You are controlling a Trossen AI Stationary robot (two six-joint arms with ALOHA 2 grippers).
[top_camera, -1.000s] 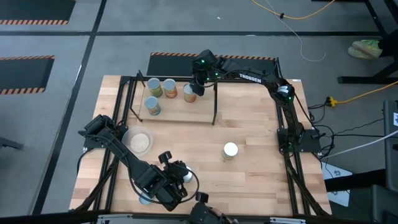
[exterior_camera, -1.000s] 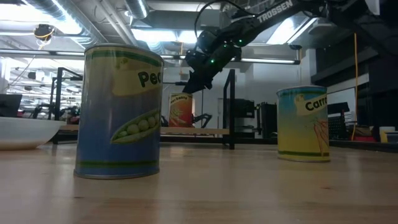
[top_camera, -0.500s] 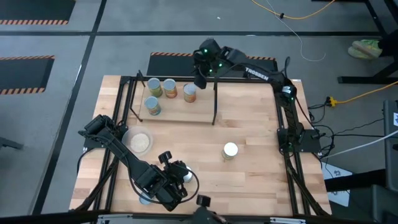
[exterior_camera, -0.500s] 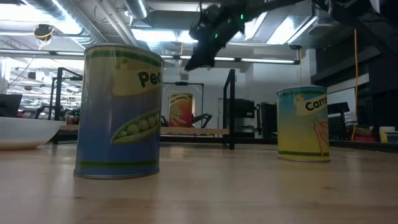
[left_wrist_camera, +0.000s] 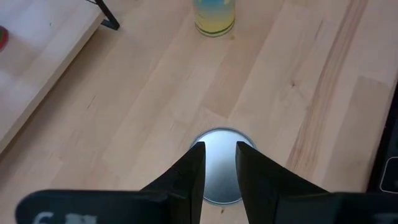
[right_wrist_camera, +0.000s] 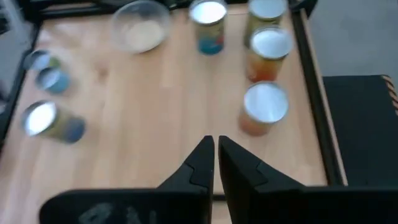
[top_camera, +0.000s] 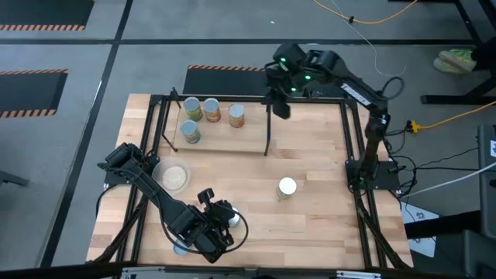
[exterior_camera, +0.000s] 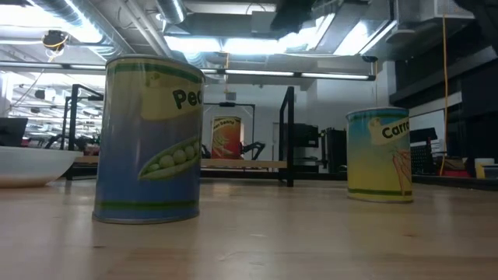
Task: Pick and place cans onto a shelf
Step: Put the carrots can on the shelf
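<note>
The shelf (top_camera: 221, 141) stands at the table's far left and bears several cans: three at the back (top_camera: 192, 108), two of them orange-labelled, and one in front. A carrot can (top_camera: 287, 187) stands on the table at mid right. A pea can (exterior_camera: 148, 140) stands near the front edge; its silver top (left_wrist_camera: 217, 180) shows between the tips of my left gripper (left_wrist_camera: 217, 152), which hovers above it, a little open. My right gripper (top_camera: 280, 108) is shut and empty, high above the shelf's right end.
A pale round dish (top_camera: 173, 176) sits on the table left of centre, near my left arm. Another can (top_camera: 180, 246) stands at the front left. The shelf's black posts (top_camera: 268, 128) rise at its corners. Bare tabletop (top_camera: 325, 147) lies right of the shelf.
My right gripper has risen from just above an orange-labelled can on the shelf and gone up and toward the table's right edge. That can stays upright on the shelf.
</note>
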